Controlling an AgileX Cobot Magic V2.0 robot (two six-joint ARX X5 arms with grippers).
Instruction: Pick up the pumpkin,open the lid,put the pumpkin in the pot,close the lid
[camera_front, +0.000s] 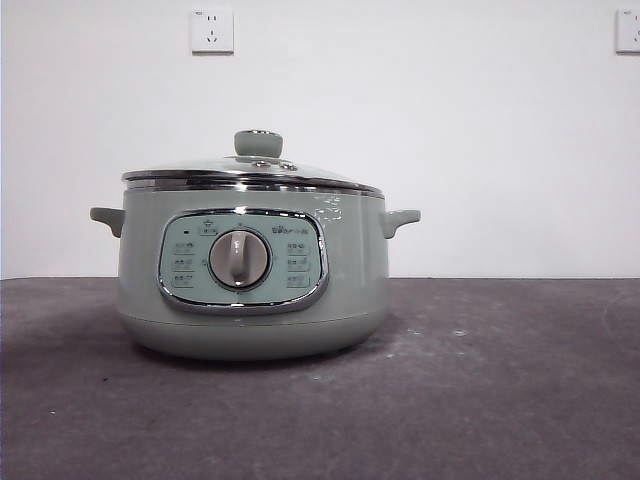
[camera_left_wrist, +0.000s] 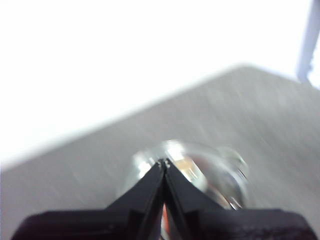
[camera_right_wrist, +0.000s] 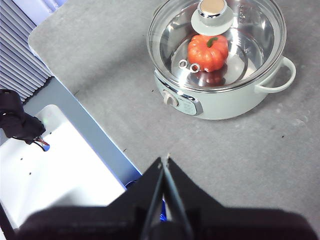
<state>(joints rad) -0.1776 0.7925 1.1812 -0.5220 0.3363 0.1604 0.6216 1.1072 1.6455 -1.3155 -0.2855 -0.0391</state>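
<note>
Nearest, both black grippers, left (camera_left_wrist: 164, 162) and right (camera_right_wrist: 165, 160), are pinched closed and empty; the ribbed orange pumpkin (camera_right_wrist: 207, 51), probably light, sits inside the sage-green pot (camera_front: 252, 265) beneath the seated, fragile-looking glass lid (camera_front: 250, 170), best gripped by its knob (camera_front: 258, 143).

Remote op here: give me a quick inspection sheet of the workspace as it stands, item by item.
Surface: grey table, lightly scuffed, with a few pale specks.
Pot: pot upright, dial facing the front camera.
Lid: lid seated on the pot's rim, knob up.
Pumpkin: pumpkin inside the pot, visible through the glass in the right wrist view.
Clutter: nothing seen on the table.
Left end effector: left end effector jaws together, holding nothing; view blurred, lid behind it.
Right end effector: right end effector jaws together, empty, well away from the pot.
Cables: black cable bundle beside the table, over a white panel.
Surroundings: white wall with two sockets.
</note>
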